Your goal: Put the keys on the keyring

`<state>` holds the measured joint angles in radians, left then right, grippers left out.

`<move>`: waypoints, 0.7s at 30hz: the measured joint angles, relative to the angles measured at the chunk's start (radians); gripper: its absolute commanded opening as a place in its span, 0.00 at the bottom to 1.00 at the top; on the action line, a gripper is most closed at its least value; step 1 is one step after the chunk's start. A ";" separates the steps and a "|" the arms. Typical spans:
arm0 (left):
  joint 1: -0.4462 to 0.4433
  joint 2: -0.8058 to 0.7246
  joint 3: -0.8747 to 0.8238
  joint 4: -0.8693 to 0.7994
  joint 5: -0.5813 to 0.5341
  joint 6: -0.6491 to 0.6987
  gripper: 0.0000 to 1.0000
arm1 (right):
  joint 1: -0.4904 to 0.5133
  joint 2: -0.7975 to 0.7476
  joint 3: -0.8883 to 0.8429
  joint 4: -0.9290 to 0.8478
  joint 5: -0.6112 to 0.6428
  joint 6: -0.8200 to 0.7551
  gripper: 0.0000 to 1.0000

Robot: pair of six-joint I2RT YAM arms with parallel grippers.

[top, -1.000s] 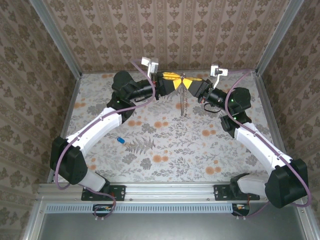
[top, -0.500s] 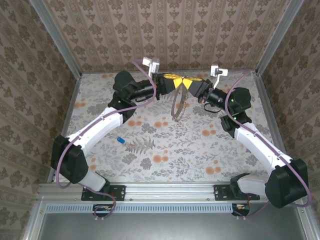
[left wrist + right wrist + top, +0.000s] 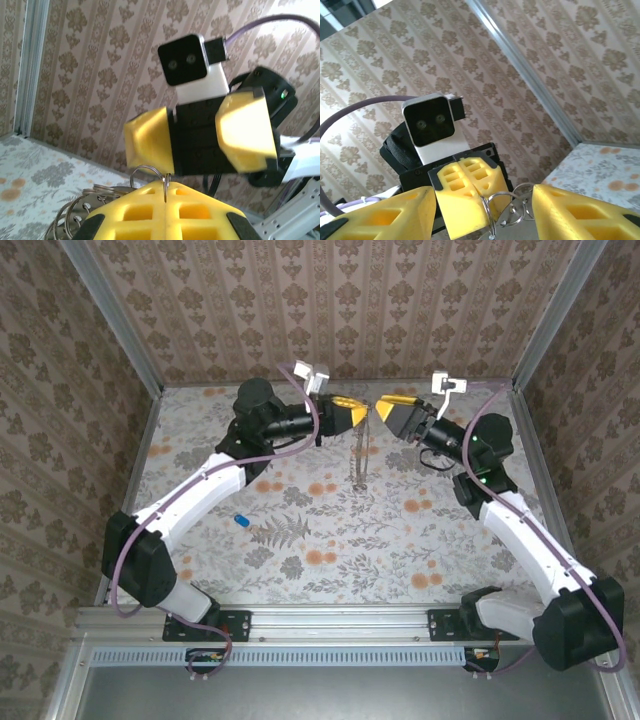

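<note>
Metal keyring [image 3: 358, 455] clamped in left jaws; blue key [image 3: 241, 520] on table [image 3: 400, 540].

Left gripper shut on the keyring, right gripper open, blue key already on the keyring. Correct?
No. The key is not on the keyring: the top view shows it lying on the table, by the left arm. The left gripper is shut on the keyring and the right gripper is open.

The keyring [image 3: 358, 455] is thin shiny metal; the left hand [image 3: 165, 192] looks matt yellow plastic (slotted).
</note>
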<state>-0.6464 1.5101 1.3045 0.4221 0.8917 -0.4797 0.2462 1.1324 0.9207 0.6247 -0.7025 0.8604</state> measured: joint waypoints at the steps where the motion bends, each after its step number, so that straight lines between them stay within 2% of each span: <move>1: 0.001 0.000 0.012 -0.035 0.003 0.027 0.00 | -0.009 -0.013 0.000 -0.022 0.000 -0.006 0.54; 11: 0.022 -0.006 0.151 -0.347 0.082 0.269 0.00 | -0.023 -0.033 0.036 -0.224 -0.134 -0.109 0.41; 21: 0.022 -0.005 0.216 -0.472 0.161 0.346 0.00 | -0.023 0.002 0.074 -0.239 -0.233 -0.132 0.34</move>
<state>-0.6247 1.5047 1.5200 -0.0494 1.0531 -0.1341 0.2234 1.1347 0.9943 0.3855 -0.9352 0.7288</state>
